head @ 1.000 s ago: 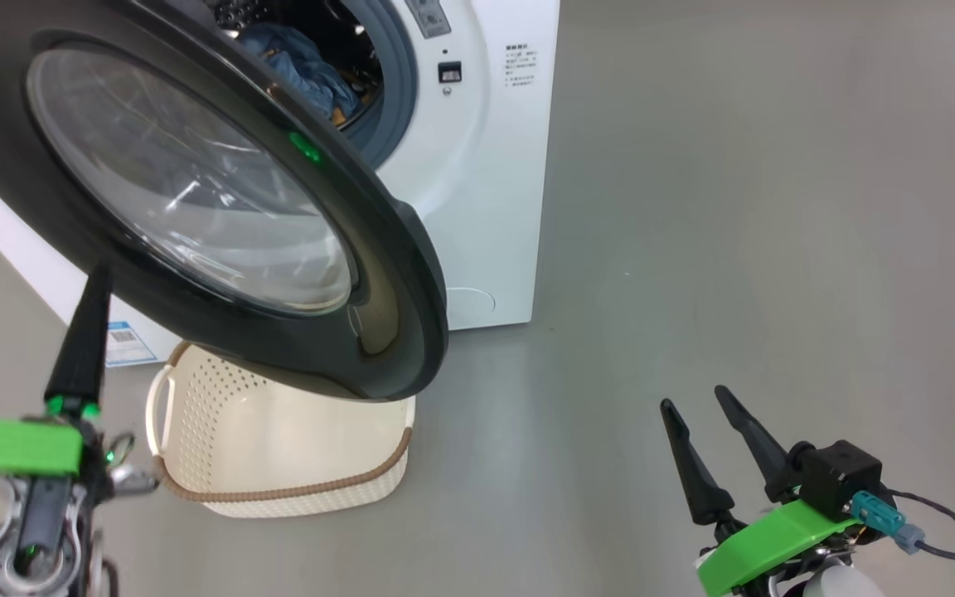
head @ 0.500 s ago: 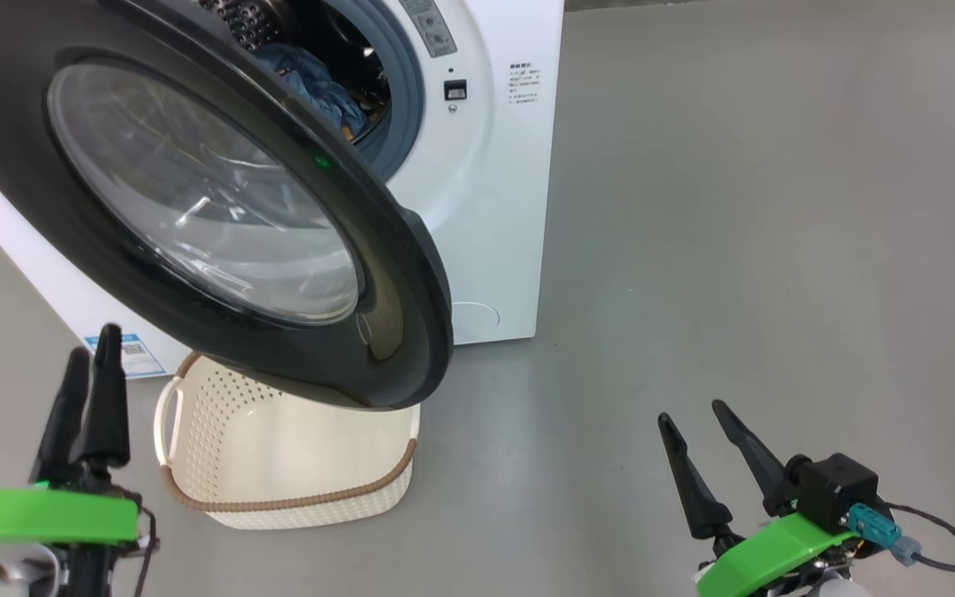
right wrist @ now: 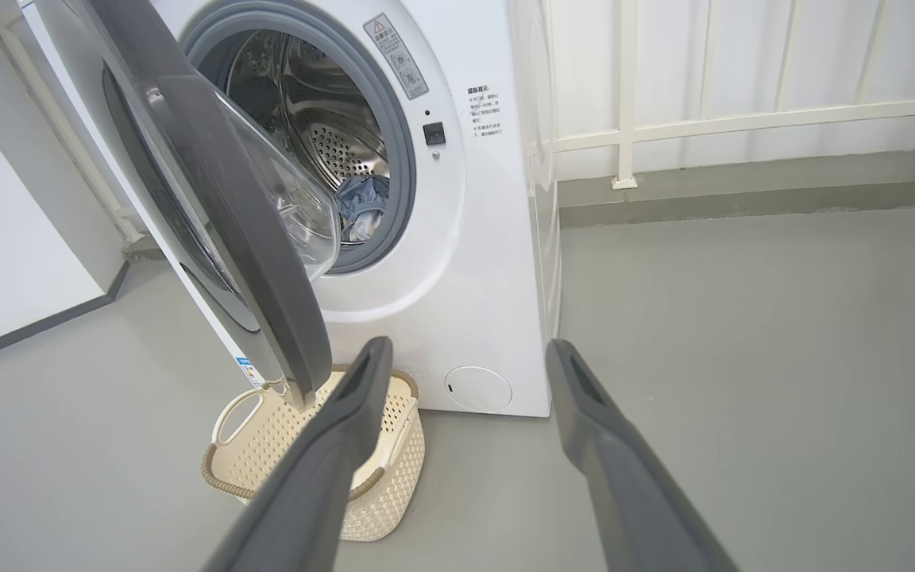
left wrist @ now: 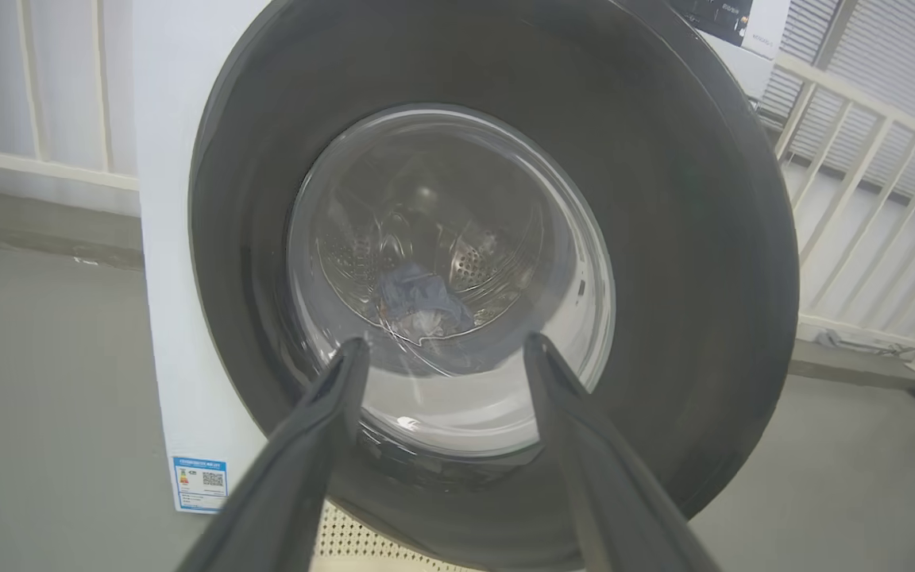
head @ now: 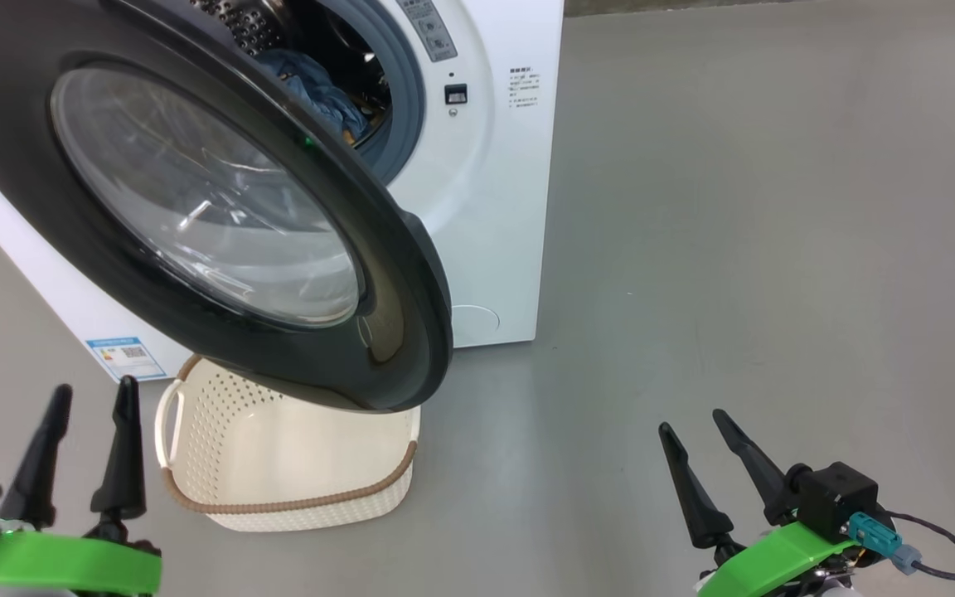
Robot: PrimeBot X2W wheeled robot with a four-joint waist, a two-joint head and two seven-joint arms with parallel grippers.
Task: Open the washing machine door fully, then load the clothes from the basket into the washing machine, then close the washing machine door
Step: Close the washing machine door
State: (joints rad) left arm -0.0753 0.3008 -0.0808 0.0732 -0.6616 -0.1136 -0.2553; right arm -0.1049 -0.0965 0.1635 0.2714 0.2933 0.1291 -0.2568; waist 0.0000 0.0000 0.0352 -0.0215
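Clothes [right wrist: 362,205] inside washing machine [right wrist: 489,278] (door [right wrist: 251,246] ajar).

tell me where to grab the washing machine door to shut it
Likely the free rim of the washing machine door, opposite its hinge, from the robot's right: it hangs half open over the basket, and the open right gripper faces that edge.

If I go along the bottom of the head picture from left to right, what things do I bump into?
Left gripper → basket → right gripper
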